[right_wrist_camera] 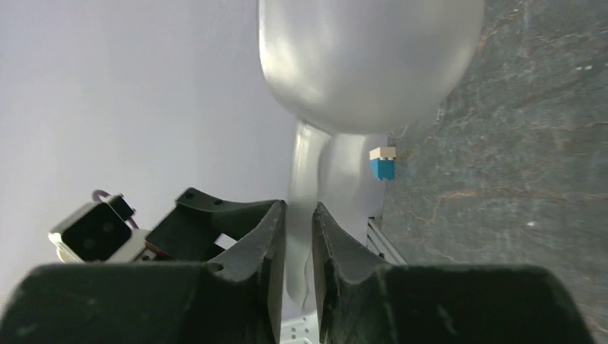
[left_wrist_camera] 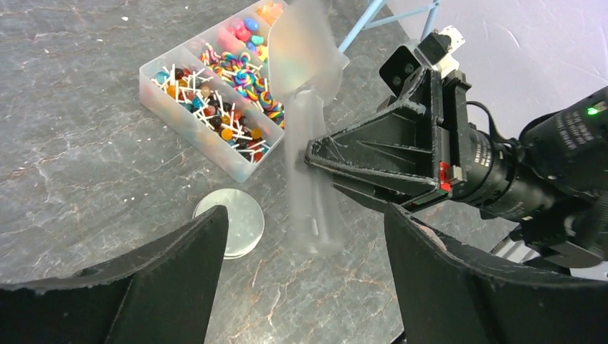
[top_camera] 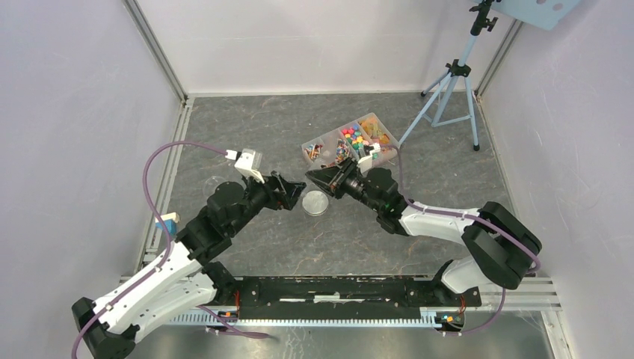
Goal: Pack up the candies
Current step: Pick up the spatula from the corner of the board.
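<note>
Right gripper pinched on a translucent piece (bag? too blurred to tell), its long axis roughly level. Left gripper wide, empty. Candies in the tray, far-right of both tips; right arm nearer.

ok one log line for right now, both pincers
left pincer: open | right pincer: shut on translucent item | candies: in divided tray | grey lid: flat on table

No legible text, no labels, brands, numbers or signs
</note>
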### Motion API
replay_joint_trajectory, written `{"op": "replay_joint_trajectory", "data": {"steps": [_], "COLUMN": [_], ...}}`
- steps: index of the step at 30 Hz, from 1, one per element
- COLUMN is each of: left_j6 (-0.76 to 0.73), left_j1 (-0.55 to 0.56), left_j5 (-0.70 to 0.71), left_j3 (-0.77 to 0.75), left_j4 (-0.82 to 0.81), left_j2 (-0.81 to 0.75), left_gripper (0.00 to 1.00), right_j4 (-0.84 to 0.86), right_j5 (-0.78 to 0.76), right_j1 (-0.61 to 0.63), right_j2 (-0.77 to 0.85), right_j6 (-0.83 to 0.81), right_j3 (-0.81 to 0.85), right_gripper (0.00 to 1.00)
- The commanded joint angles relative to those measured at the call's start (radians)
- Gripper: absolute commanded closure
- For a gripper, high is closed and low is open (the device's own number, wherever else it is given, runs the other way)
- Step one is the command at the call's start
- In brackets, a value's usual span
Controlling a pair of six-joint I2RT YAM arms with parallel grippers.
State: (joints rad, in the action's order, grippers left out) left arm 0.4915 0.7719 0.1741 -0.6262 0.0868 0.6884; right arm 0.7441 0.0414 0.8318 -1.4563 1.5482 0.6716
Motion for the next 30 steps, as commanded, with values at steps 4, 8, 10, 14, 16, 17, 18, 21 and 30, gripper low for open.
{"op": "replay_joint_trajectory", "data": {"steps": [4, 8, 10, 14, 16, 17, 18, 21, 30], "left_j6": [0.026, 0.027, 0.026, 0.012, 0.014, 0.015, 0.012, 0.029, 0.248], "left_j1": [0.001, 0.0, -0.001, -0.009, -0.01, -0.012, -0.015, -0.038, -0.161], "left_j5": [0.02, 0.031, 0.034, -0.061, -0.097, -0.116, -0.142, -0.217, -0.458], "left_j3": [-0.204, -0.382, -0.468, -0.567, -0.599, -0.61, -0.62, -0.656, -0.578], "left_j4": [0.283, 0.456, 0.525, 0.563, 0.571, 0.569, 0.57, 0.582, 0.487], "left_j2": [0.022, 0.15, 0.215, 0.304, 0.318, 0.318, 0.313, 0.301, 0.324], "left_gripper": [0.14, 0.15, 0.15, 0.16, 0.16, 0.15, 0.15, 0.15, 0.24], "right_j4": [0.327, 0.319, 0.277, 0.008, -0.011, 0.002, 0.01, 0.02, -0.056], "right_j5": [0.363, 0.597, 0.635, 0.634, 0.663, 0.684, 0.703, 0.738, 0.759], "right_j1": [-0.083, -0.089, -0.09, -0.09, -0.092, -0.092, -0.091, -0.091, -0.091], "right_j2": [0.021, 0.043, 0.094, 0.214, 0.253, 0.272, 0.289, 0.331, 0.337], "right_j6": [-0.183, -0.281, -0.342, -0.535, -0.551, -0.548, -0.544, -0.542, -0.623], "right_j3": [-0.108, -0.121, -0.152, -0.175, -0.195, -0.208, -0.219, -0.243, -0.219], "right_gripper": [1.0, 1.0, 1.0, 1.0, 1.0, 1.0, 1.0, 1.0, 1.0]}}
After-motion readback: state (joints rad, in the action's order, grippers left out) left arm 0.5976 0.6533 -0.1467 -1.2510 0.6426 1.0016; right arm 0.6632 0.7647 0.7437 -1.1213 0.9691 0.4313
